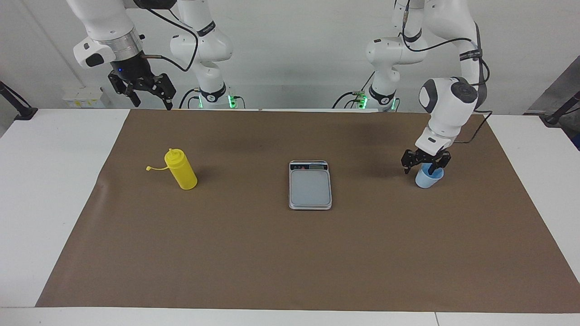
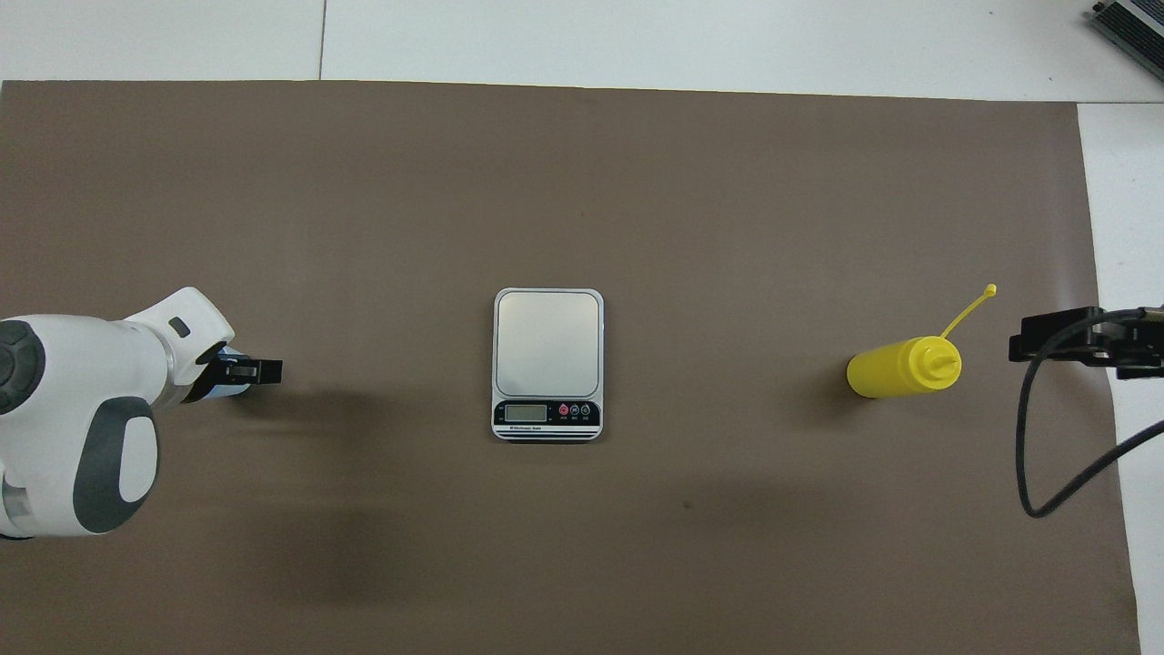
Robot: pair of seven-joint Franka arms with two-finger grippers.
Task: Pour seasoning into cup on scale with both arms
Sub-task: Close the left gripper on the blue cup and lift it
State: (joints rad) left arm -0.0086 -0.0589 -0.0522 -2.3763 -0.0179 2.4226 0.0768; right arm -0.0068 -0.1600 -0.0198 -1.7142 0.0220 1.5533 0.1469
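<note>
A white robot arm lowers its left hand [image 1: 426, 166] onto the rim of the cup [image 1: 427, 179], one finger dipping inside the light blue cup and the other standing outside its wall, the fingers spread and not yet seen to pinch. The cup stands on the brown mat [image 1: 290, 253] toward the left arm's end of the desk [image 1: 50, 181], well apart from the scale [image 1: 310, 184], which sits bare at the middle of the mat with its display strip on the edge nearer the robots. The rim grip appears chosen so the cup can be carried upright to the weighing plate. The seasoning [image 1: 180, 169], a yellow squeeze bottle, stands upright toward the right arm's end, its tethered cap hanging open off the nozzle, apparently ready to pour. The right hand [image 1: 146, 90] waits high over the right arm's end of the mat, fingers spread and empty. Neither lift nor pour has begun.
</note>
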